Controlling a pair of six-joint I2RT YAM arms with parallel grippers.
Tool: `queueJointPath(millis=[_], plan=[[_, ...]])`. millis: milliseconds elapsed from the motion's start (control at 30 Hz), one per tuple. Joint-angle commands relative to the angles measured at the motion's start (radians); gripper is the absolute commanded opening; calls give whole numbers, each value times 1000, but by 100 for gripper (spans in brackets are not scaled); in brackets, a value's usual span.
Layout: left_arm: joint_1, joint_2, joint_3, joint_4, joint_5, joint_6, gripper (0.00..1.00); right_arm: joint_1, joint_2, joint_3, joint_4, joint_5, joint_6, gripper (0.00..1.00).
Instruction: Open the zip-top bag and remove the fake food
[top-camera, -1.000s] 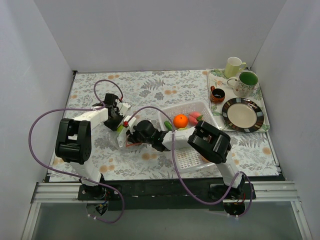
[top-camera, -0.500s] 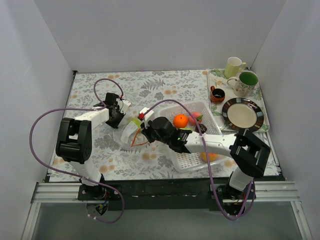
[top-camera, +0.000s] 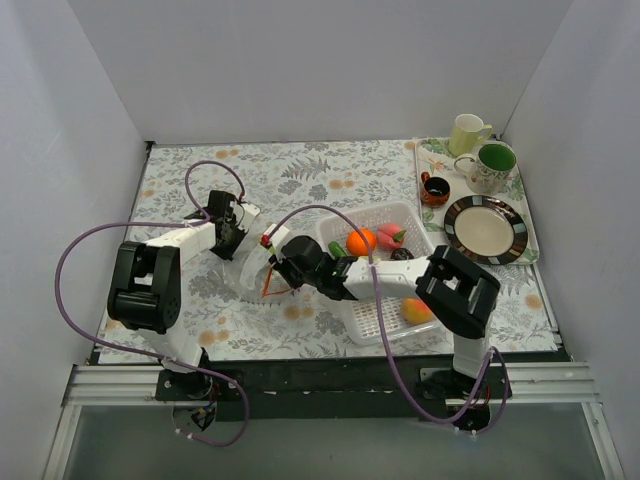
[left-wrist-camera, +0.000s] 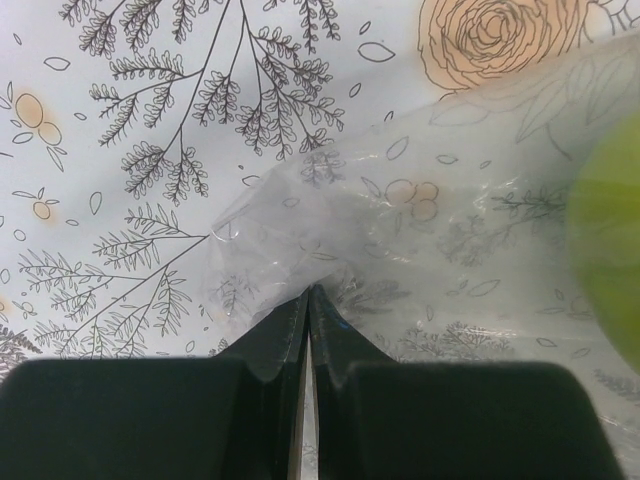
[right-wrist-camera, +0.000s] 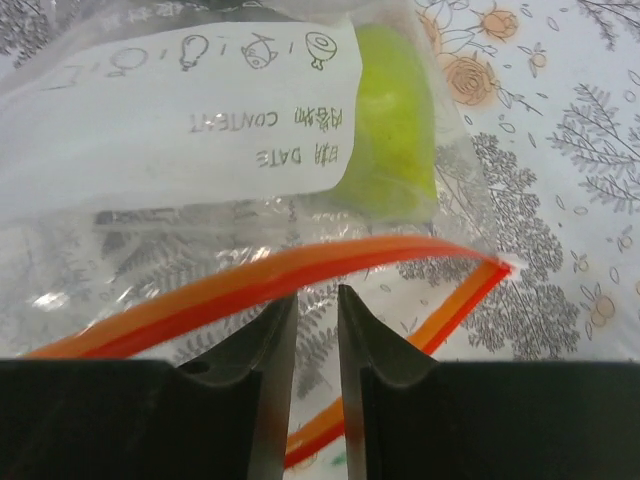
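Plastic, clear and crumpled, forms the zip-top bag (top-camera: 250, 272), which is seen on the table (top-camera: 300, 175) just left of the white basket (top-camera: 378, 320). A white label and a red-orange zip strip (right-wrist-camera: 230, 285) are carried on it, and a light green fruit (right-wrist-camera: 395, 120) is enclosed. One corner is pinched in the closed jaws of the left gripper (left-wrist-camera: 308, 292). The jaws of the right gripper (right-wrist-camera: 318, 300) are set narrow at the strip; whether it is gripped cannot be told.
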Motion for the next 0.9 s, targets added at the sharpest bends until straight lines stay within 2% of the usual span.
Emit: queueJointPath(millis=[0, 33, 67, 167, 233, 333, 500, 867], plan=[[12, 46, -20, -110, -4, 7, 0, -27, 79, 95, 45, -58, -50, 36], [14, 48, -17, -112, -1, 7, 0, -38, 104, 103, 61, -66, -53, 40], [12, 51, -14, -112, -1, 8, 0, -42, 113, 106, 85, -75, -53, 51], [14, 63, -4, -118, 4, 21, 0, -50, 127, 61, 234, -96, -119, 66], [12, 68, -3, -116, 4, 31, 0, -50, 145, 51, 329, -115, -136, 73], [14, 91, 6, -118, 6, 41, 0, -51, 196, 76, 378, -119, -157, 83], [12, 128, 26, -124, 25, 50, 0, -52, 280, 198, 335, -193, -143, 86], [-43, 177, 63, -155, 96, 27, 0, -50, 375, 303, 354, -282, -74, 88]])
